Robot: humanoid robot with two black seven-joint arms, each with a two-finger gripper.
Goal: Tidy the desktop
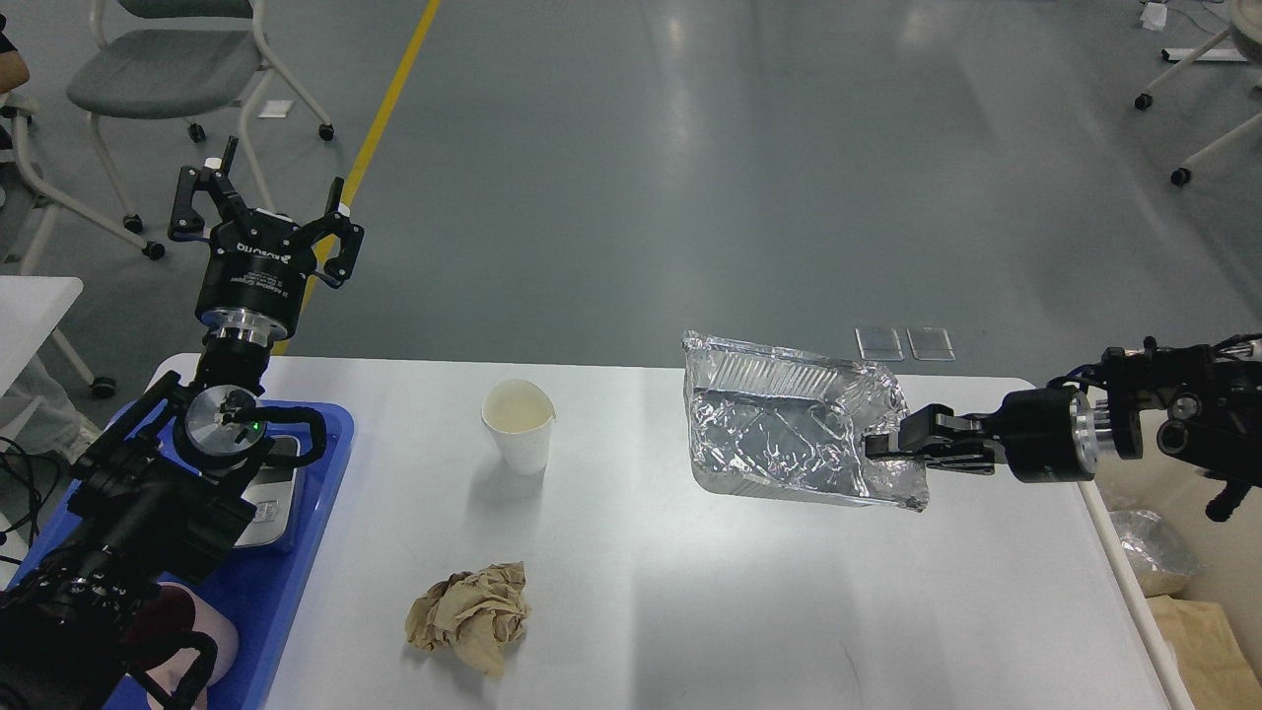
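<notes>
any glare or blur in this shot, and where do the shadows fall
Head view: sharp overall, no motion blur; overhead light gives a soft sheen on the desktop and bright glints on the foil tray in the right gripper; the paper cup and crumpled brown paper cast faint shadows toward the viewer.
</notes>
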